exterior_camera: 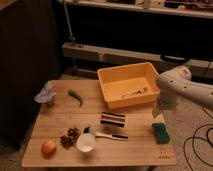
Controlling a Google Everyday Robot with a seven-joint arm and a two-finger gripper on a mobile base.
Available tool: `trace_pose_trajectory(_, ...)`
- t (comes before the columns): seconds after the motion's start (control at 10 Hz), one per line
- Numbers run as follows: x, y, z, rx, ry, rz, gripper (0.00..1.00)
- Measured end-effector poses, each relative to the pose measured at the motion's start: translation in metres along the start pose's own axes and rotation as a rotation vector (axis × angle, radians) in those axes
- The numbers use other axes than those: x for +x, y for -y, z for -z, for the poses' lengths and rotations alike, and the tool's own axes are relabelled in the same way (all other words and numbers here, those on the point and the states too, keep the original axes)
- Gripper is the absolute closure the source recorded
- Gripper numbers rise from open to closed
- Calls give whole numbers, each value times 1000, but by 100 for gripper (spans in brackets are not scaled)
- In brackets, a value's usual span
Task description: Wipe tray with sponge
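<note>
While the dark green sponge [160, 132] lies flat near the right edge of the wooden table [55, 122], the robot's gripper [158, 108] hangs above and just behind it, by the front right corner of the yellow-orange tray [117, 80]. Its jaws are apart and hold nothing. A pale utensil [134, 92] rests inside the tray, and a striped block [113, 119], a white cup [85, 142], a green pepper [76, 96] and a round reddish fruit [48, 148] sit elsewhere on the table.

White rounded arm [176, 84]; gripper [160, 109] beside tray [125, 103] corner.
</note>
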Motion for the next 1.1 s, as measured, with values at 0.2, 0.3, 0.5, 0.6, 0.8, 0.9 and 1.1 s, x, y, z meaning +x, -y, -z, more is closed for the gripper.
trace_pose_trajectory(0.2,-4,-7,-1,5,-1,14,35)
trace_pose_trajectory(0.3,-4,-7,-3,-3,-4,14,35)
trace_pose_trajectory(0.5,-3,-8,-11,-60,-15,13,35)
trace_pose_trajectory(0.6,-2,-9,-15,-84,-19,12,35)
trace_pose_trajectory(0.8,-3,-10,-22,-148,-21,11,35)
trace_pose_trajectory(0.9,-2,-9,-24,-171,-19,9,35)
trace_pose_trajectory(1.1,-4,-12,-26,-185,-16,16,35)
